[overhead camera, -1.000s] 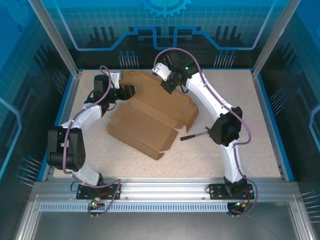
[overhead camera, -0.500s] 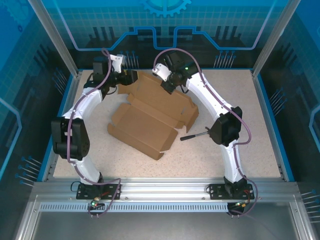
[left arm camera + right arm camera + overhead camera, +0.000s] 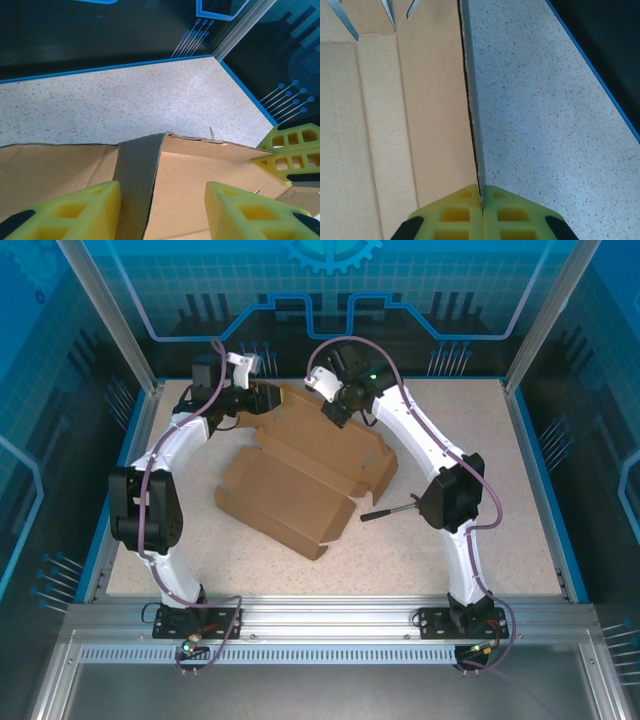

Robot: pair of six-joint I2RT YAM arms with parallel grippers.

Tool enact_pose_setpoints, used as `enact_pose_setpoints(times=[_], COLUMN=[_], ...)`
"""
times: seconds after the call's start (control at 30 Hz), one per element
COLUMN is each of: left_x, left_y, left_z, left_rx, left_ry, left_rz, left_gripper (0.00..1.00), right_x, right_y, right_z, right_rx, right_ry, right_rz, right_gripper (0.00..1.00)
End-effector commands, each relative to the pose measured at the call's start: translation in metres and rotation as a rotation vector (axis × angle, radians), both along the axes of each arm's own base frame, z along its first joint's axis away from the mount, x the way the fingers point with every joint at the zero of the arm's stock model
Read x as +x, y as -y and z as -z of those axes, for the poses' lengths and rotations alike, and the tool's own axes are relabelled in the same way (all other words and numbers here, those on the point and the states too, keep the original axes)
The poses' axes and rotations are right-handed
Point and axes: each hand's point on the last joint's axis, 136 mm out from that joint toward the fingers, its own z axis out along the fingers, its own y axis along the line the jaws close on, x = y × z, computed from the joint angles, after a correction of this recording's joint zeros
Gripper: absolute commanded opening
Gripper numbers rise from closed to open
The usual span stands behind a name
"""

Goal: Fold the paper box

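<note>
The paper box [image 3: 300, 475] is a brown cardboard mailer lying open in the middle of the table, its lid spread toward the back. At the box's far left corner, my left gripper [image 3: 270, 398] is open. In the left wrist view its yellow fingers [image 3: 65, 215] straddle an upright side flap [image 3: 137, 185], which stands close to the left finger with a wide gap to the right one. My right gripper [image 3: 335, 408] is shut on the thin far edge of the box [image 3: 472, 100], and its fingertips [image 3: 470, 210] pinch the cardboard wall [image 3: 380, 125].
A small black-handled hammer [image 3: 395, 510] lies on the speckled table just right of the box, under the right arm's elbow. Blue walls and aluminium posts close in the back and sides. The right gripper's yellow fingers [image 3: 292, 155] show at the right of the left wrist view.
My left arm has swung from the box's left side up to its far left corner, and its jaws have narrowed around the flap. The right arm and the box have stayed put.
</note>
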Motion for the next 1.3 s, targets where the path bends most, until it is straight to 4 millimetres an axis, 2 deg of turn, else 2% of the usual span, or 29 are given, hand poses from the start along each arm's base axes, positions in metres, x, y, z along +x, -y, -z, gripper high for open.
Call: enact_pose_setpoints(times=[0.0,0.17,0.27,0.37,0.5,0.73,0.87,1.07,1.17,1.27], left_x=[-0.004,-0.009,-0.008,-0.011,-0.018,-0.043,-0.052,-0.044,-0.036,-0.025], left_y=[0.019,0.036,0.033,0.021,-0.005,-0.055,-0.099,-0.167,-0.185,-0.194], left_z=[-0.013,-0.008,-0.006,-0.007,-0.01,-0.006,-0.002,0.026,0.045,0.067], left_rx=[-0.038,-0.038,-0.029,0.004,0.029,0.037,0.026,-0.009,-0.01,0.011], left_ry=[0.009,-0.002,-0.005,0.012,0.02,0.004,-0.007,-0.123,-0.202,-0.287], left_rz=[0.06,0.095,0.072,0.024,-0.077,-0.261,-0.439,-0.658,-0.695,-0.697], left_gripper=[0.49,0.51,0.53,0.55,0.58,0.6,0.61,0.6,0.6,0.59], right_x=[0.001,0.002,0.005,0.008,0.012,0.02,0.024,0.03,0.031,0.03], right_y=[-0.008,-0.015,-0.01,-0.005,0.0,0.007,0.003,-0.007,-0.012,-0.015], right_z=[-0.021,-0.018,-0.017,-0.019,-0.023,-0.016,-0.01,-0.011,-0.017,-0.026], right_rx=[0.05,0.051,0.021,-0.019,-0.073,-0.206,-0.294,-0.386,-0.41,-0.433], right_ry=[0.037,0.042,0.058,0.09,0.151,0.241,0.305,0.423,0.488,0.557], right_rz=[0.001,0.001,0.009,-0.001,-0.028,-0.068,-0.095,-0.106,-0.114,-0.122], right_gripper=[0.0,0.0,0.0,0.0,0.0,0.0,0.0,0.0,0.0,0.0])
